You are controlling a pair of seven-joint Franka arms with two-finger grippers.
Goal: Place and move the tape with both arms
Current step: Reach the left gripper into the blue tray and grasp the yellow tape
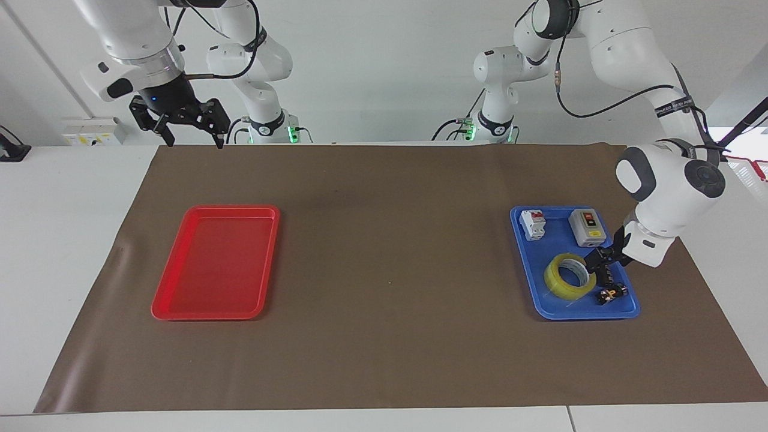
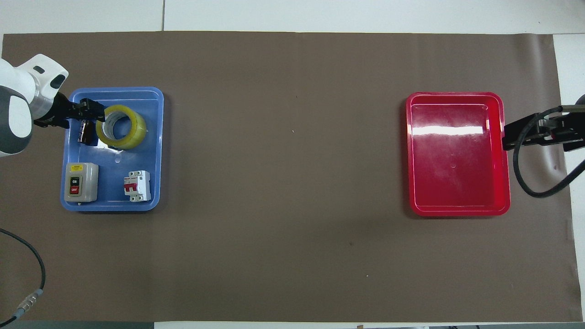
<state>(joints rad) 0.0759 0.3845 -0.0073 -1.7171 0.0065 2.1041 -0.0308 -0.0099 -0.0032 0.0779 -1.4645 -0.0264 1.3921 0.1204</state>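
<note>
Two trays are set on the brown mat, and the tape is found lying flat in the blue tray at the left arm's end, in the part of it farther from the robots, just beside some small black-and-orange parts. The left gripper is still being lowered toward the roll's edge with its fingers spread; nothing is held yet, and contact cannot be confirmed. The right gripper is kept raised over the mat's right-hand end, near the empty red tray, also spread wide, and that arm is seen to wait. The roll is judged light and fairly stiff (its whitish core should resist squeezing), though the glossy outer wrap may prove slippery. A hold across the ring's wall, one finger inside the core and one outside, is judged the safest. On the grey switch box "ON" and "OFF" can just be made out; the printing on the white breaker cannot be read.
</note>
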